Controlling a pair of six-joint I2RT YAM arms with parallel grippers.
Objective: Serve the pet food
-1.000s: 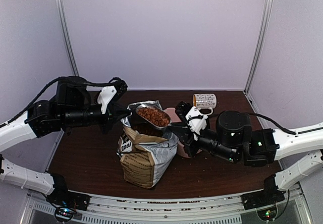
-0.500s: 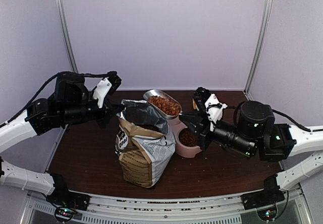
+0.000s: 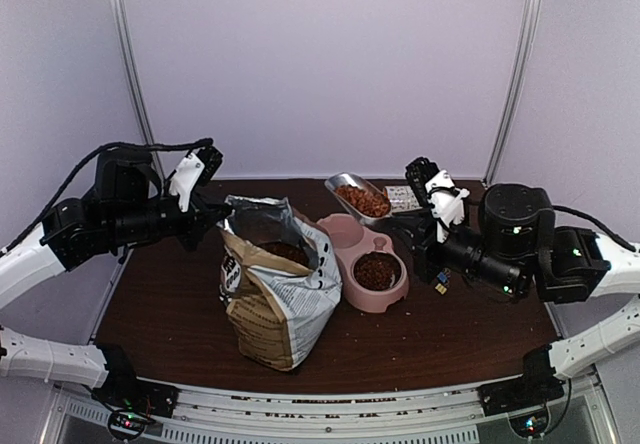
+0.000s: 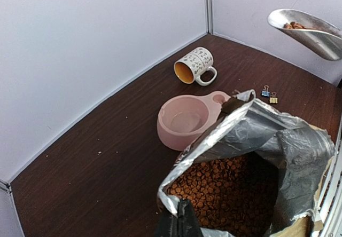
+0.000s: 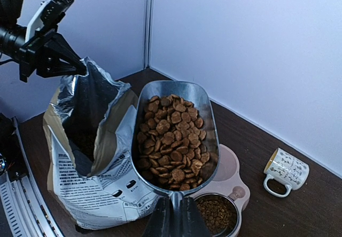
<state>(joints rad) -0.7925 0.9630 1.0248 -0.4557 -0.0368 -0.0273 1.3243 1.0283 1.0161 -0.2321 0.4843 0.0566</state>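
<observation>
- The dark brown wooden worktop (image 3: 450, 334) was walled in pale panels at the far, left and right edges. Bare wood showed along its left edge and at the near right corner.
- A kraft-brown and white printed bag with a foil lining (image 3: 275, 299) stood open left of centre, leaning slightly, between the two arms.
- The left gripper (image 3: 215, 216) had its fingers pressed together on the foil rim at the bag's far left side.
- A pink plastic double bowl (image 3: 340, 232) sat just right of the bag. Its far compartment was bare.
- A shiny metal scoop (image 5: 200, 95) hung roughly level in the air by the bowl's far end, near the mug.
- The right gripper (image 5: 176, 215) was clamped on the scoop's handle.
- A white patterned mug (image 4: 195, 65) lay on its side near the far edge, partly hidden behind the right gripper in the top view.
- The reddish-brown kibble pet food (image 5: 171, 135) was heaped in the scoop. More filled the bowl's near compartment and the bag.
- Two small binder clips (image 4: 269, 93) lay right of the bowl.
</observation>
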